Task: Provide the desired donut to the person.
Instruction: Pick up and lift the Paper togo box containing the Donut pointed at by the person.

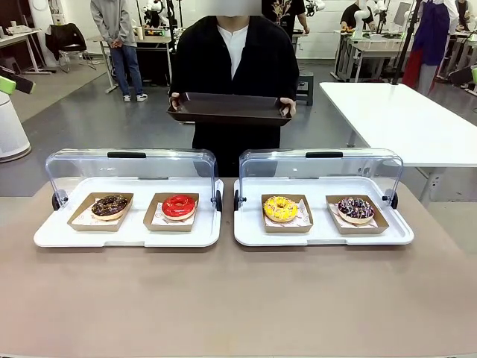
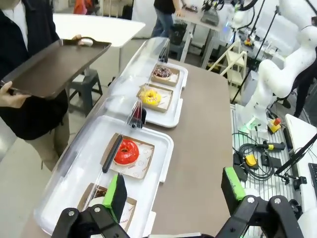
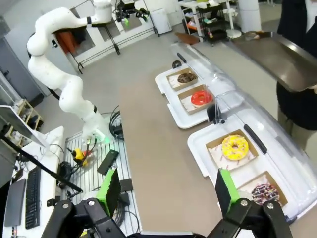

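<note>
Four donuts wait on the desk (image 1: 223, 298), each in its own card boat (image 1: 155, 219). A chocolate donut (image 1: 109, 206) and a red donut (image 1: 178, 206) sit in the left display case (image 1: 52, 235), a yellow donut (image 1: 280, 208) and a purple-sprinkled donut (image 1: 355, 209) in the right display case (image 1: 399, 233). The clear lids (image 1: 130, 168) of both are tipped up and back. Across from them the person (image 1: 231, 60) holds a brown tray (image 1: 227, 108) in both hands, nothing on it; I can't tell which donut is wanted. The left claw (image 2: 174, 191) hangs above the chocolate end of the left case, jaws wide with nothing between them. The right claw (image 3: 167, 191) is likewise spread and bare, up over the desk near the right case. I'd reckon a donut is light, soft, sticky on top and easily dented, so pinch the card boat's rim, not the icing.
</note>
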